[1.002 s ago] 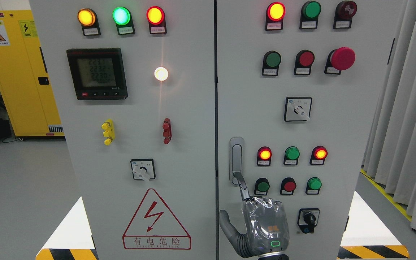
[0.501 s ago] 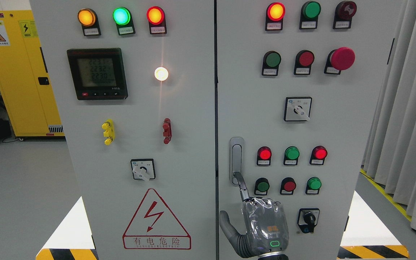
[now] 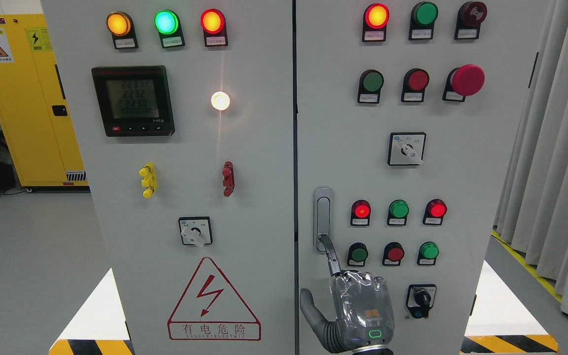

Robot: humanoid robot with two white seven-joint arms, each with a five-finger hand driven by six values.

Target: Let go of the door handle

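Nothing has moved in 1 s: the right hand (image 3: 361, 308) keeps 1 finger (image 3: 330, 252) extended onto the handle (image 3: 323, 219) bottom, others curled, clamping nothing. Release looks not yet begun; next, withdraw straight toward the robot.

A: We log the right hand (image 3: 358, 310) at the bottom edge, index finger (image 3: 330, 254) stretched up, its tip touching the lower end of the door handle (image 3: 323, 217).

B: We concur. Other fingers curled, thumb out to the left. Handle upright on the cabinet door (image 3: 461, 187), just beside the centre seam.
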